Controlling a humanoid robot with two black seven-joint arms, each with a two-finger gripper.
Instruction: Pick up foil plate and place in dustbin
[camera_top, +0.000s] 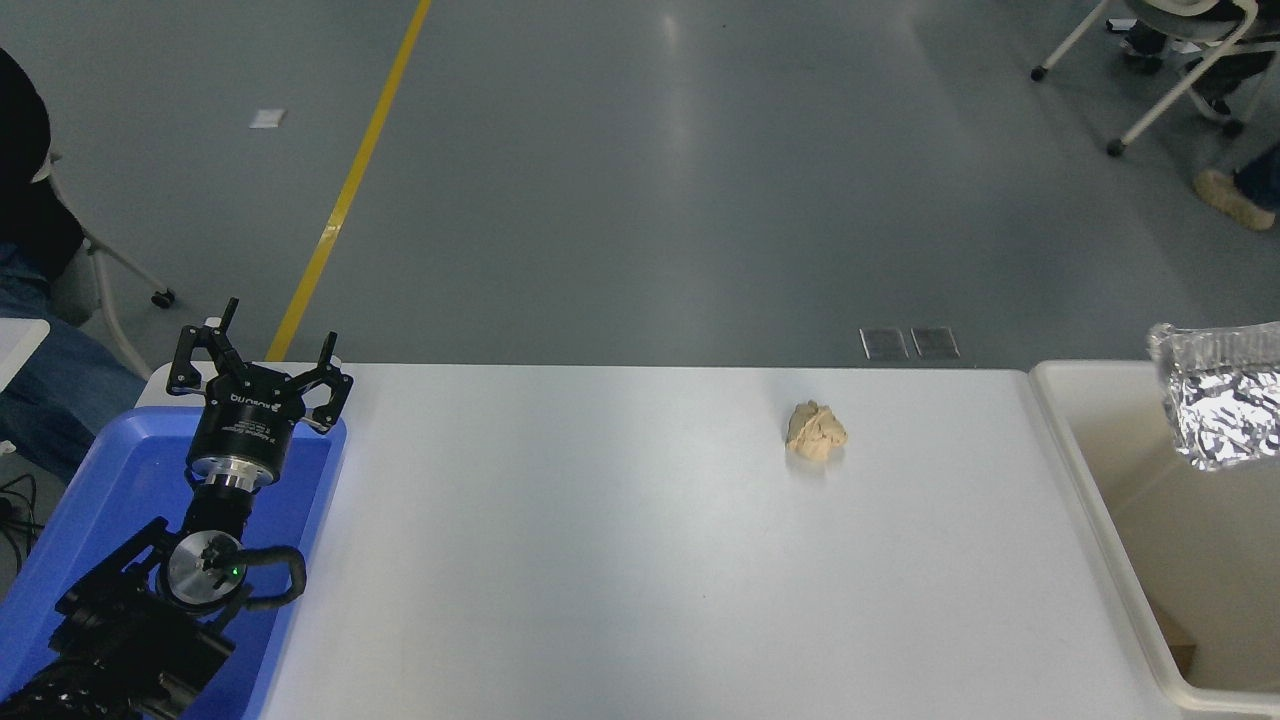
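Note:
The crinkled silver foil plate (1222, 395) shows only as one end at the right edge of the head view, held in the air over the cream-white dustbin (1085, 500). The rest of the plate runs out of frame. My right gripper is out of view past the right edge, so what holds the plate is hidden. My left gripper (262, 355) is open and empty, parked at the lower left over the blue tray.
A small crumpled tan paper ball (816, 431) lies on the white table (600, 550) right of centre. A blue shallow tray (110, 500) sits at the left edge under my left arm. Chairs and a person's shoe (1225, 195) are at the top right.

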